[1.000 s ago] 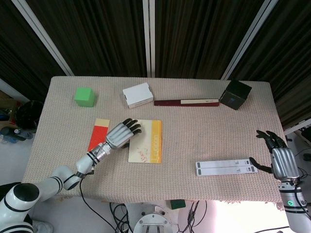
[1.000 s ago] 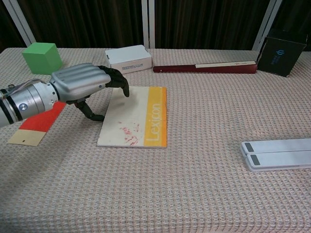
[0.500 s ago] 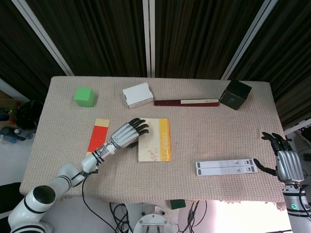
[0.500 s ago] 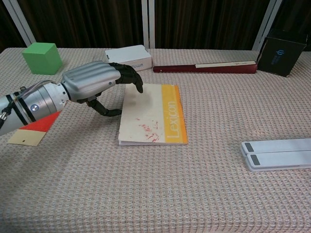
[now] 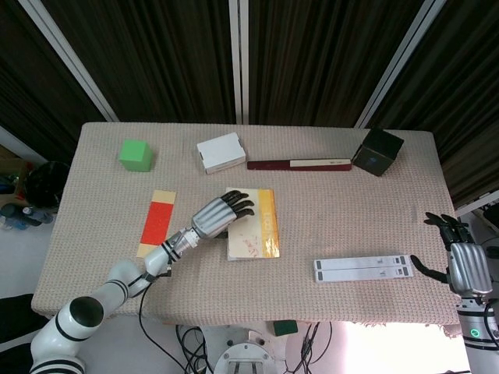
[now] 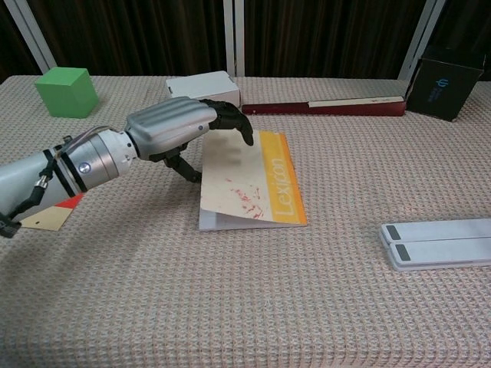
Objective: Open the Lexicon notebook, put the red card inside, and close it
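The Lexicon notebook [image 5: 261, 226] [image 6: 261, 192], cream with an orange band along its right side, lies at the table's middle. Its left cover edge is raised a little, showing pages beneath. My left hand [image 5: 222, 214] [image 6: 180, 126] pushes that edge up, fingers laid over the cover and thumb down at its left side. The red card [image 5: 156, 222] [image 6: 67, 202], with beige ends, lies flat to the left of the notebook, partly hidden by my left forearm in the chest view. My right hand [image 5: 460, 261] hovers past the table's right edge, fingers apart and empty.
A green cube [image 5: 135, 154] [image 6: 65, 90] stands at the back left and a white box [image 5: 221, 152] [image 6: 203, 92] behind the notebook. Further right are a long dark red box [image 5: 300, 164] [image 6: 322, 107] and a black box [image 5: 377, 151] [image 6: 445, 84]. Two flat white bars [image 5: 362, 269] [image 6: 437, 244] lie front right.
My left hand has pushed the notebook to the right, away from the red card, and the cover's left edge now stands raised. My right hand has drawn back slightly toward the front right.
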Robot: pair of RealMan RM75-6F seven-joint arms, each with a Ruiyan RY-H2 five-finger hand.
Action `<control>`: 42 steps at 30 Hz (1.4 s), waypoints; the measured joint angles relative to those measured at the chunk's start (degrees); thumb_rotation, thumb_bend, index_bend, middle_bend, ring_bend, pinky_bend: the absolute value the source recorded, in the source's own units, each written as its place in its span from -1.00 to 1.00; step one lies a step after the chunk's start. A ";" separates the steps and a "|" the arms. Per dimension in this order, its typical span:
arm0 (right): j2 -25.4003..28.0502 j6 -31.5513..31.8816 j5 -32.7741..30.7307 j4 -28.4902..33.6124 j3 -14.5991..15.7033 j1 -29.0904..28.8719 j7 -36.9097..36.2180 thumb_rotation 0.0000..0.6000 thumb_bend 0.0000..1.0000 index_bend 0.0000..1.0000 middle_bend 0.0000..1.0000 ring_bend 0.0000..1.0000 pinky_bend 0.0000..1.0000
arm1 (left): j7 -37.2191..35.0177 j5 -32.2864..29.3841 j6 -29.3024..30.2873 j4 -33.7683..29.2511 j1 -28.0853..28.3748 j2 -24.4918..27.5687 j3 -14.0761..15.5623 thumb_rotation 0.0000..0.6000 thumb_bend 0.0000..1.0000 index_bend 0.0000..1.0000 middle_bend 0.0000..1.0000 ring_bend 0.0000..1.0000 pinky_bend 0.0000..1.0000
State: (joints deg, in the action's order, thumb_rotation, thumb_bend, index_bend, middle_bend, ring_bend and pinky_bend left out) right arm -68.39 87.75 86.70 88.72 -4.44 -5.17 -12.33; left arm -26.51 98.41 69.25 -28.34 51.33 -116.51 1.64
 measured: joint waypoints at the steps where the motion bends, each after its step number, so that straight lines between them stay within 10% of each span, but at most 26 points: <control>1: 0.05 0.03 0.02 -0.08 0.02 0.07 -0.11 1.00 -0.68 -0.65 -0.52 -0.74 -0.55 | -0.22 -0.07 0.02 0.17 0.63 -0.46 -0.23 1.00 -0.34 -0.40 -0.61 -0.77 -0.68; 12: 0.04 0.32 0.26 -1.03 -0.12 0.47 -1.40 1.00 -0.68 -0.65 -0.52 -0.73 -0.55 | 4.04 0.57 -0.76 -1.02 3.40 -0.29 0.15 1.00 0.16 0.07 -0.61 -0.80 -0.71; 33: -1.58 0.90 2.71 -1.87 0.51 0.29 -1.79 1.00 -0.68 -0.65 -0.52 -0.74 -0.55 | 22.64 1.21 2.72 -30.60 -4.30 23.99 4.45 1.00 0.15 -0.04 -0.60 -0.80 -0.71; 42: -1.11 2.82 3.26 -2.41 0.98 1.61 -3.18 1.00 -0.68 -0.65 -0.52 -0.73 -0.55 | 28.72 -0.49 -1.74 -37.83 -1.89 20.57 -0.26 1.00 -0.54 -0.51 -0.62 -0.80 -0.73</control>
State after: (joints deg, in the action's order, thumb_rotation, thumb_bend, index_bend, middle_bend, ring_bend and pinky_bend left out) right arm -69.49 90.57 89.96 86.30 -3.47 -3.56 -15.51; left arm 2.21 97.92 67.50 -66.17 49.44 -95.94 1.38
